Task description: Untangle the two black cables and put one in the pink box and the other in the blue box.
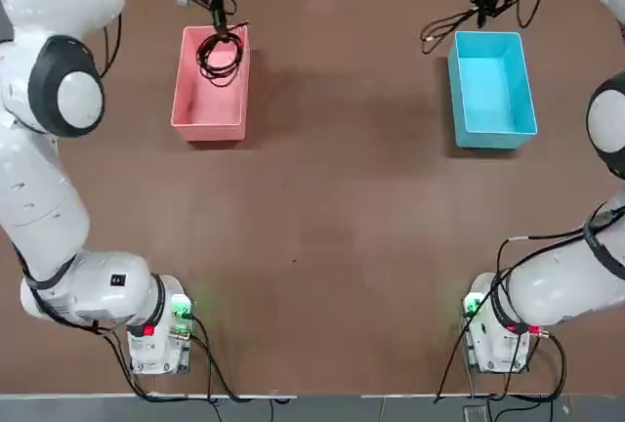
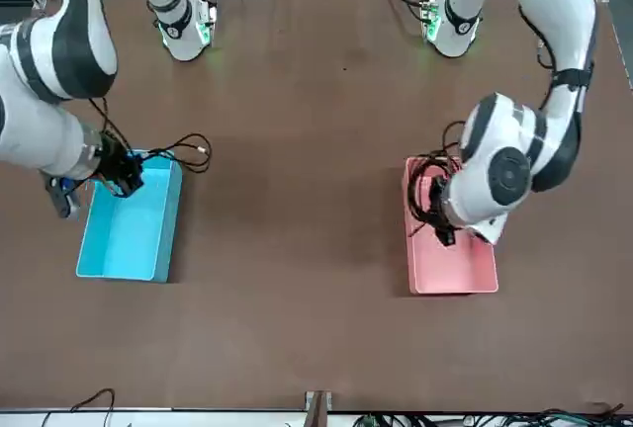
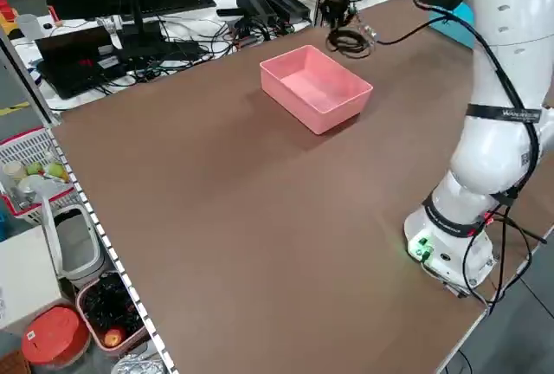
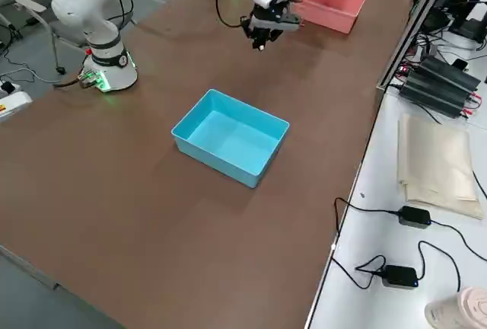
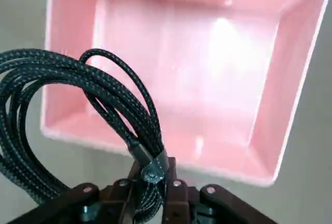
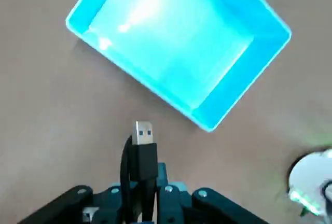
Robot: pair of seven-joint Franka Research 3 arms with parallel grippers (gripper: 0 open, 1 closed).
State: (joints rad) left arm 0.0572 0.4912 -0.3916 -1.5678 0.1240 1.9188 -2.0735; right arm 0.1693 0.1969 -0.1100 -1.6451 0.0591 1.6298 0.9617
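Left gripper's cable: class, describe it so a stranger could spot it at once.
On the brown table sits a pink box. Just above it, the left gripper holds a coiled black cable. Its fine pale flecks and bundled loops set it apart from the robot's plain base cables.

White, black-banded arms, seemingly green-lit bases
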